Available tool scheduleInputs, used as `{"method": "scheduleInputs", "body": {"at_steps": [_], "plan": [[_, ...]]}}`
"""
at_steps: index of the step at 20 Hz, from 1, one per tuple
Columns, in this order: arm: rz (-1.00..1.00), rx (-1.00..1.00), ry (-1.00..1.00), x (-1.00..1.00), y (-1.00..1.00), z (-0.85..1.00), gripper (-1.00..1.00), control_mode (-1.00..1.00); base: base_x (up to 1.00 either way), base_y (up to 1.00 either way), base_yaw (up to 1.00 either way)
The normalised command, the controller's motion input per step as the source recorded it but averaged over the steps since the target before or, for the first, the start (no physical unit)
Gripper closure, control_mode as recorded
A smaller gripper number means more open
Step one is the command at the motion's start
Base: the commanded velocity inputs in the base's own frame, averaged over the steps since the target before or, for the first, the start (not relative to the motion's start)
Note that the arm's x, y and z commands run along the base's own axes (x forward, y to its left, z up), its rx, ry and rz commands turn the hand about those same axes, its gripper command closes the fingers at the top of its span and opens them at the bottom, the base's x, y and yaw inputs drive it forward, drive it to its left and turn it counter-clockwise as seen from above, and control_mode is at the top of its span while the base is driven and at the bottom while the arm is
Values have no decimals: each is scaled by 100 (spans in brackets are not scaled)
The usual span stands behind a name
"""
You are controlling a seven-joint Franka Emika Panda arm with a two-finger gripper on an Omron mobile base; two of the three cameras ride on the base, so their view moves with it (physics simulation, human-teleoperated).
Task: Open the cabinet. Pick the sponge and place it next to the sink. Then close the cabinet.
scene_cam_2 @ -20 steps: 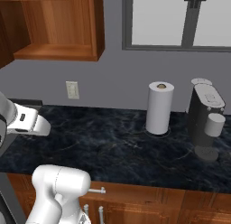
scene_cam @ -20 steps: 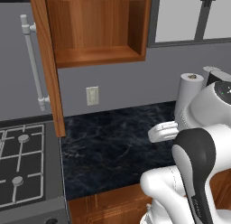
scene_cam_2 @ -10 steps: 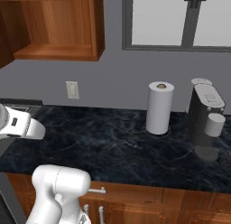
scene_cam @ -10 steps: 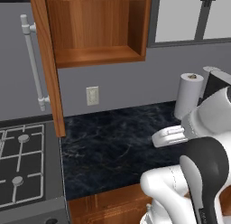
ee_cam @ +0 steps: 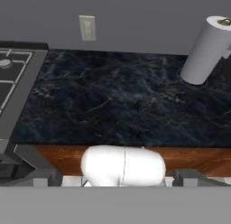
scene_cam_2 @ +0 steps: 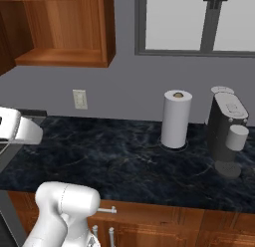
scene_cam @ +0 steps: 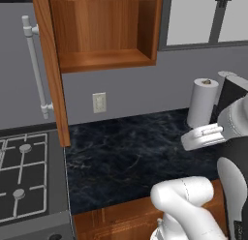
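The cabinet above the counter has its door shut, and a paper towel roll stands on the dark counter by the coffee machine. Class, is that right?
Not quite: the cabinet door stands open, as the left base view shows. The paper towel roll does stand on the dark counter by the coffee machine.

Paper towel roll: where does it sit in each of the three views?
Left base view: paper towel roll at right, against the wall.
Right base view: right of centre, beside the coffee machine.
Hand view: upper right corner, tilted.
Shared landmark: wall outlet.

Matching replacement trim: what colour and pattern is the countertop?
Black countertop with thin pale marble veining, clearest in the hand view.
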Motion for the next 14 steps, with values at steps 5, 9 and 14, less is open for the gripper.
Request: {"method": "scheduleInputs", "body": {"at_steps": [5, 9, 14], "plan": [[1, -5, -6, -11, -22, 43, -100, -100, 0, 0, 0], [0, 2, -20, 0, -3, 0, -100, -100, 0, 0, 0], [4, 4, -39, -6, 9, 17, -100, -100, 0, 0, 0]]}}
